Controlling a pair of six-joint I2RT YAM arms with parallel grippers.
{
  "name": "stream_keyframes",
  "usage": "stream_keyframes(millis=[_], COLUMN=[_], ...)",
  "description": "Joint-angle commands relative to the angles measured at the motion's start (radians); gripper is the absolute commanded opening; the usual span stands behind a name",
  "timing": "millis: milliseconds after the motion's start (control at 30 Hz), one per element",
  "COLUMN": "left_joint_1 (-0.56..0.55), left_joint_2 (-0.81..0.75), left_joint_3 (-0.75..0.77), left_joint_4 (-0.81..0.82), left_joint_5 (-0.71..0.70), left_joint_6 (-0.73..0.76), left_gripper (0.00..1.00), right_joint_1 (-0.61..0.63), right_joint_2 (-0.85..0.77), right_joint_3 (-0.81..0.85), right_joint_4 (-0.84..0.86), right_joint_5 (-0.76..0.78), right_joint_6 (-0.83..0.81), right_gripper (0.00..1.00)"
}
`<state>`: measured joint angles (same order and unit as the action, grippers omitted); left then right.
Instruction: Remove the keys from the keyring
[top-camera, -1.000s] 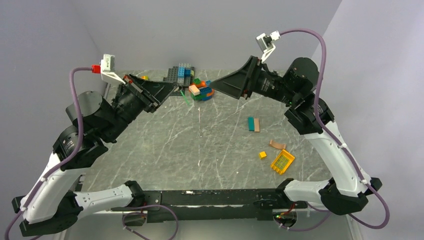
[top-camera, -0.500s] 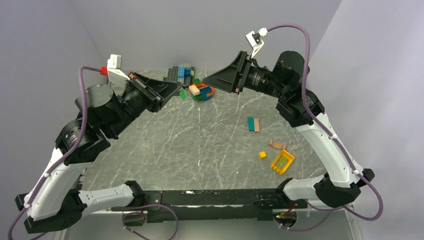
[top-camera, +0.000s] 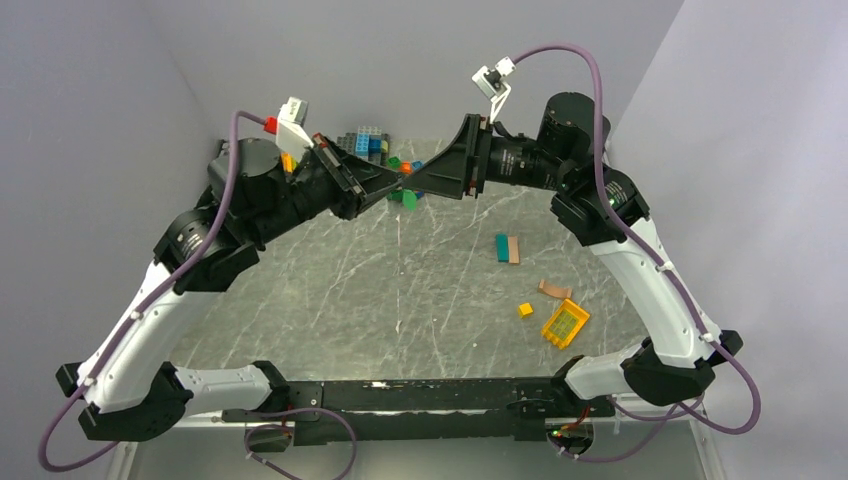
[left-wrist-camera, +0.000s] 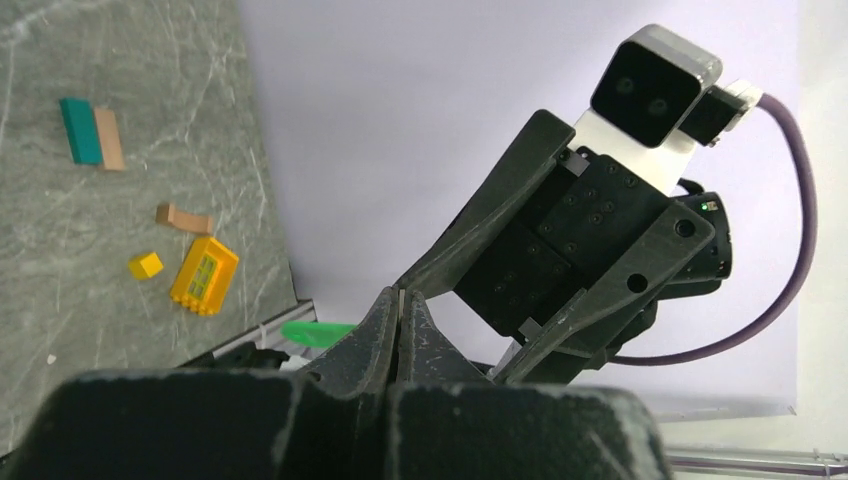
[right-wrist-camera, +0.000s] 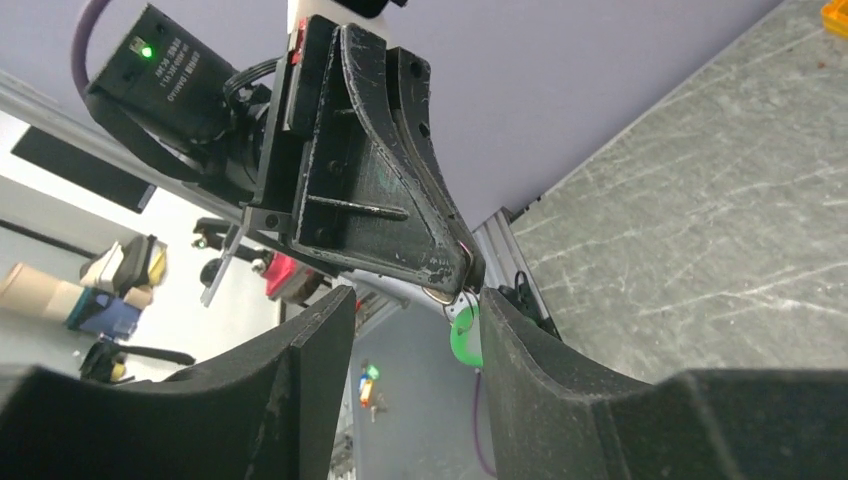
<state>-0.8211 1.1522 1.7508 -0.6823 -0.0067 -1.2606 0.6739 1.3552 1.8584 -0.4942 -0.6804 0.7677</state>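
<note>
My left gripper (left-wrist-camera: 401, 298) is shut on a thin metal keyring (right-wrist-camera: 440, 296), held high above the table. A green key (left-wrist-camera: 318, 332) hangs from the ring just below the tips; it also shows in the right wrist view (right-wrist-camera: 464, 338). My right gripper (right-wrist-camera: 415, 300) is open, its jaws on either side of the left gripper's tip (right-wrist-camera: 455, 262), with the green key close to its right finger. In the top view the two grippers meet tip to tip, left (top-camera: 396, 186) and right (top-camera: 416, 184). Any other keys are hidden.
A pile of coloured bricks (top-camera: 368, 143) sits at the back of the marble table. A teal and tan brick pair (top-camera: 507, 248), a tan brick (top-camera: 553, 289), a small yellow brick (top-camera: 525, 309) and a yellow window piece (top-camera: 565, 323) lie on the right.
Both arms have swung inward. My left gripper moved right with the ring and green key, my right gripper moved left, and their tips now meet.
</note>
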Motion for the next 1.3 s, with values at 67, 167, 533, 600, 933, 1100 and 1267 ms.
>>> stream_keyframes(millis=[67, 167, 533, 600, 933, 1100, 1267], left_joint_1=[0.005, 0.005, 0.006, 0.005, 0.005, 0.006, 0.006], left_joint_2=[-0.007, -0.012, -0.052, -0.054, -0.046, -0.033, -0.025], left_joint_3=[0.020, 0.018, -0.041, -0.047, -0.058, -0.046, -0.041], left_joint_4=[0.019, 0.018, 0.045, 0.055, 0.074, 0.079, 0.088], left_joint_5=[0.073, 0.064, 0.043, 0.045, 0.073, 0.088, 0.102], left_joint_6=[-0.066, -0.068, -0.091, -0.093, -0.092, -0.084, -0.080], left_gripper=[0.00, 0.00, 0.00, 0.00, 0.00, 0.00, 0.00], right_joint_1=[0.003, 0.001, -0.001, -0.002, -0.002, -0.003, -0.002], right_joint_2=[-0.014, -0.022, -0.036, -0.035, -0.027, -0.028, -0.025], right_joint_3=[0.022, 0.006, -0.042, -0.044, -0.050, -0.057, -0.065], right_joint_4=[-0.053, -0.048, 0.000, 0.000, 0.008, 0.018, 0.041], right_joint_5=[-0.039, -0.045, -0.063, -0.065, -0.079, -0.078, -0.083], right_joint_6=[-0.059, -0.061, -0.041, -0.039, -0.036, -0.036, -0.026], right_gripper=[0.51, 0.51, 0.43, 0.41, 0.32, 0.29, 0.24])
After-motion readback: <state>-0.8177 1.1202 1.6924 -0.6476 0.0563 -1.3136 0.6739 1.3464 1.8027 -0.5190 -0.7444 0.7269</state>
